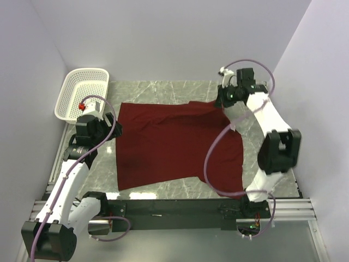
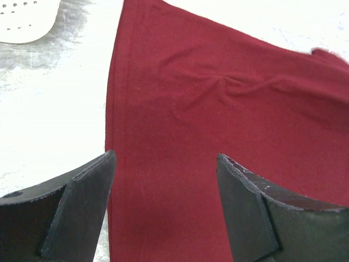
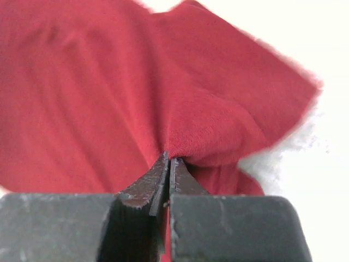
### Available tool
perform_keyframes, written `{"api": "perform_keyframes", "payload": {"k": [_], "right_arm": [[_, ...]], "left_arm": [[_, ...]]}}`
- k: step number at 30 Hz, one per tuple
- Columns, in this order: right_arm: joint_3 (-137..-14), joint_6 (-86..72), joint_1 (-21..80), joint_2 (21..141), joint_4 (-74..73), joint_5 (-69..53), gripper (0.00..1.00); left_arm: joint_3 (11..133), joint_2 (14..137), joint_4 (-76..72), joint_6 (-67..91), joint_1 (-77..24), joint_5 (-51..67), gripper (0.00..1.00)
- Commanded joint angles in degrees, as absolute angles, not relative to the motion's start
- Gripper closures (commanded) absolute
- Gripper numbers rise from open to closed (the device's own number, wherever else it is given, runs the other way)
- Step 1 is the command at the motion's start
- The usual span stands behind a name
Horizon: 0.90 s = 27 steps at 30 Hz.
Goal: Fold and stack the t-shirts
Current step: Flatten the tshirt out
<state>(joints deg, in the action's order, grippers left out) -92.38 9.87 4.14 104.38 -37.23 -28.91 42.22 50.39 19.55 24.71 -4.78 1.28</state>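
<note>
A maroon t-shirt (image 1: 174, 144) lies spread across the marble table. My right gripper (image 1: 220, 102) is at its far right corner and is shut on a pinch of the cloth, which bunches at the jaw tips in the right wrist view (image 3: 207, 136). My left gripper (image 1: 115, 129) is at the shirt's left edge. In the left wrist view it (image 2: 166, 169) is open, with the shirt's left hem (image 2: 117, 136) and flat red cloth between the fingers (image 2: 87, 207). A small white neck label shows at the right edge.
A white mesh basket (image 1: 83, 94) stands at the far left corner, with its rim in the left wrist view (image 2: 24, 19). White walls close in on three sides. The black mounting rail (image 1: 169, 207) runs along the near edge. The right arm's cable (image 1: 210, 158) loops over the shirt.
</note>
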Motion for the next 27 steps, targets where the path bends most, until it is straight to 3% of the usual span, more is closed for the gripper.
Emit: {"api": "perform_keyframes", "payload": {"k": [1, 6, 10, 15, 16, 18, 20, 21, 25, 27], "right_arm": [[-83.0, 25.8, 8.3, 96.7, -40.9, -33.8, 1.0], [-64.5, 42.2, 16.0, 89.7, -53.1, -34.5, 0.98], [-53.8, 46.0, 16.3, 84.5, -55.0, -33.3, 0.48], [-54.1, 41.2, 5.2, 71.8, -50.7, -35.2, 0.2], [-54.7, 38.6, 4.0, 70.7, -48.1, -34.9, 0.11], [-54.3, 28.3, 0.5, 67.4, -35.4, -31.9, 0.0], [-50.9, 17.1, 0.3, 67.0, -24.9, -25.0, 0.0], [-51.2, 14.9, -1.4, 68.6, -23.5, -27.8, 0.0], [-68.1, 10.8, -1.8, 87.7, -36.0, -36.9, 0.48], [-70.9, 6.5, -2.3, 96.2, -34.8, -36.0, 0.48]], "left_arm": [[42.0, 49.0, 17.5, 24.9, -4.6, 2.6, 0.2], [42.0, 48.9, 17.5, 24.9, -4.6, 3.4, 0.2], [41.8, 48.9, 17.4, 24.9, -4.6, 4.0, 0.2], [41.9, 49.2, 17.1, 24.9, -4.7, 5.1, 0.2], [41.9, 49.5, 17.0, 24.8, -4.7, 5.2, 0.2], [42.0, 49.5, 17.0, 24.8, -4.6, 5.2, 0.2], [42.0, 49.3, 16.9, 24.8, -4.6, 5.4, 0.2], [41.9, 49.2, 17.0, 24.7, -4.6, 5.3, 0.2], [41.9, 48.8, 17.0, 24.7, -4.6, 5.3, 0.2], [42.0, 49.0, 16.8, 24.7, -4.6, 5.3, 0.2]]}}
